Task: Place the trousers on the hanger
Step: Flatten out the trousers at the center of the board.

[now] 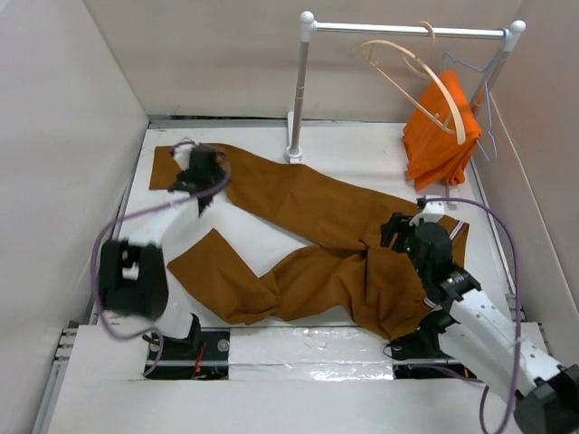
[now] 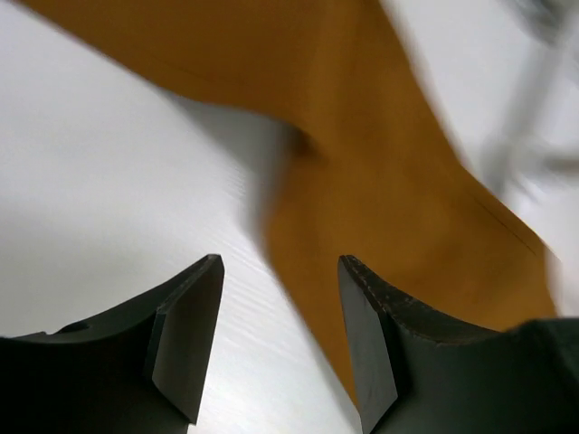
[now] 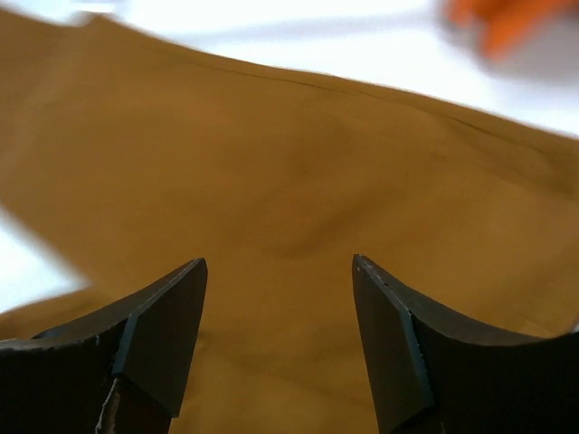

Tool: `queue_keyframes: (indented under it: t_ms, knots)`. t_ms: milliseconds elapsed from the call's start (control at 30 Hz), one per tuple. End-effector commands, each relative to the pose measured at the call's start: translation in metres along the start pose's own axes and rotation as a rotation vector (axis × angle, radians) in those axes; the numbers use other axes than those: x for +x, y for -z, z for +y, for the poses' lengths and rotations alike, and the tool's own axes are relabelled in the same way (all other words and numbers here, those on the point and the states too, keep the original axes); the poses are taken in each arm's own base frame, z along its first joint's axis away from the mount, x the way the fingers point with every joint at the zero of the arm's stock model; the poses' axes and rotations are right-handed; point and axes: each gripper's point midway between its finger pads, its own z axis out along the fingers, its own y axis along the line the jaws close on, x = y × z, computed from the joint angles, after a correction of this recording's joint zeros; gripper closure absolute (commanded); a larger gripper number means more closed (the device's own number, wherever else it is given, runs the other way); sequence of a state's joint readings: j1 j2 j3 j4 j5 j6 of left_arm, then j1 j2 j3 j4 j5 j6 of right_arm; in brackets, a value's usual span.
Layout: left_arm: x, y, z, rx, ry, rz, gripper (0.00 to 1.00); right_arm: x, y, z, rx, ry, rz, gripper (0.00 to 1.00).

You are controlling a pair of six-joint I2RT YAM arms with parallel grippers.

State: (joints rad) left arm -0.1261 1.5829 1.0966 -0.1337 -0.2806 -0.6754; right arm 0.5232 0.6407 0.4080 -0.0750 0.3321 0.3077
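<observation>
Evidently the trousers [image 1: 308, 235] lie rumpled across the table [image 1: 362, 145], well apart from the hanger [image 1: 434, 86] on the rail [image 1: 407, 30], so the left gripper [image 2: 280, 264] and right gripper [image 3: 279, 262] hover over the cloth with jaws apart (nothing held), probably to gather it.

White rail [image 1: 412, 31] stood at table's [image 1: 362, 149] far edge, orange garment [image 1: 434, 136] hung at its right end, wire hanger [image 1: 489, 117] beside it, foil strip [image 1: 298, 339] lay along near edge.
</observation>
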Motion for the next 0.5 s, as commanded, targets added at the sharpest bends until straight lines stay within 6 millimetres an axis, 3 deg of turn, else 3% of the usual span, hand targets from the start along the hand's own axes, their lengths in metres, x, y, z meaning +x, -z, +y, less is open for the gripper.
queue_keyframes:
  t_ms: [0, 33, 67, 133, 167, 233, 333, 467]
  knots:
    - [0.022, 0.07, -0.04, 0.229, -0.011, -0.131, 0.49, 0.003, -0.02, -0.046, 0.096, -0.129, 0.026, 0.27]
    - [0.025, 0.09, -0.047, 0.297, -0.004, -0.152, 0.5, 0.012, -0.024, -0.062, 0.147, -0.147, 0.056, 0.25]
    - [0.044, 0.102, -0.057, 0.345, -0.022, -0.141, 0.5, 0.014, -0.025, -0.073, 0.171, -0.173, 0.069, 0.25]
    - [0.07, 0.113, -0.052, 0.369, -0.056, -0.118, 0.5, 0.014, -0.023, -0.106, 0.268, -0.233, 0.063, 0.24]
    - [0.09, 0.124, -0.061, 0.415, -0.093, -0.096, 0.5, 0.018, -0.022, -0.116, 0.309, -0.256, 0.061, 0.24]
    - [0.105, 0.136, -0.065, 0.443, -0.135, -0.093, 0.5, 0.008, -0.019, -0.142, 0.418, -0.303, -0.028, 0.24]
    - [0.122, 0.165, -0.077, 0.459, -0.215, -0.151, 0.5, -0.001, -0.01, -0.164, 0.544, -0.342, -0.087, 0.24]
    - [0.118, 0.174, -0.07, 0.42, -0.244, -0.221, 0.49, -0.015, 0.0, -0.201, 0.672, -0.428, -0.143, 0.24]
